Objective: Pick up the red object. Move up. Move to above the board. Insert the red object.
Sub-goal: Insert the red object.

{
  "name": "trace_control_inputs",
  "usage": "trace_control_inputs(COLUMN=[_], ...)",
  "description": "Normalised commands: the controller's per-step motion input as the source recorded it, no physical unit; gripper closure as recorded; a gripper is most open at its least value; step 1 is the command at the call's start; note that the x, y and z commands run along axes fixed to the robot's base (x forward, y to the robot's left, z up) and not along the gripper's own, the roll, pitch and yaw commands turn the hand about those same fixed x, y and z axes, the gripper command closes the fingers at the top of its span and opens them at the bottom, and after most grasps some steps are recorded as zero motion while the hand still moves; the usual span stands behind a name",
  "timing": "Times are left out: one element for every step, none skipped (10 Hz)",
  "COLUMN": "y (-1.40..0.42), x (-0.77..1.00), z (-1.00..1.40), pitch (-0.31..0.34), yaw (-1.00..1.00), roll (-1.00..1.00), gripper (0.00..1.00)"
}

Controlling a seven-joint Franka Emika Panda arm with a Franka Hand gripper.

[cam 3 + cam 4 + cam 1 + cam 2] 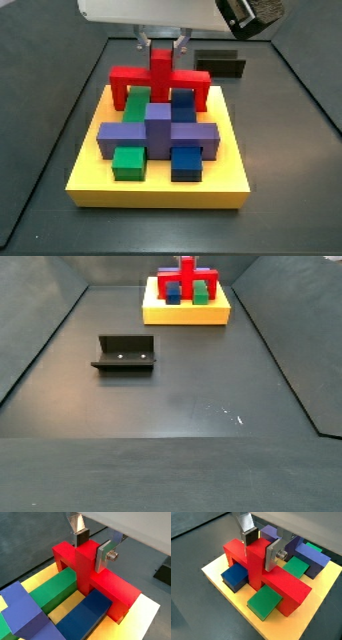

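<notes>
The red object (100,582) stands on the yellow board (150,619), its legs down among the blocks and its stem up. It shows in both wrist views (281,582) and in both side views (160,75) (186,268). My gripper (92,546) straddles the top of the stem, with the silver fingers (103,554) pressed against its two sides. It comes down from above in a side view (163,42). The board (160,190) lies at the far end of the floor (187,314).
Green (57,587), blue (83,614) and purple (27,607) blocks sit in the board beside the red object. The dark fixture (124,353) stands on the floor away from the board, and also shows behind it (221,68). Dark walls enclose the floor.
</notes>
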Motion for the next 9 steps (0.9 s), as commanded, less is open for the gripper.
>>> trace_control_inputs(y=[0.00, 0.00, 0.00, 0.00, 0.00, 0.00, 0.00, 0.00, 0.00], x=[0.00, 0.00, 0.00, 0.00, 0.28, 0.39, 0.18, 0.07, 0.00], z=[-0.21, -0.39, -0.57, -0.65, -0.46, -0.30, -0.27, -0.20, -0.22], pitch=[-0.036, -0.091, -0.117, -0.133, -0.051, -0.004, -0.013, -0.016, -0.046], yaw=[0.00, 0.00, 0.00, 0.00, 0.00, 0.00, 0.26, 0.13, 0.01], roll=[0.00, 0.06, 0.04, 0.00, 0.00, 0.00, 0.00, 0.00, 0.00], gripper=[1.00, 1.00, 1.00, 1.00, 1.00, 1.00, 1.00, 1.00, 1.00])
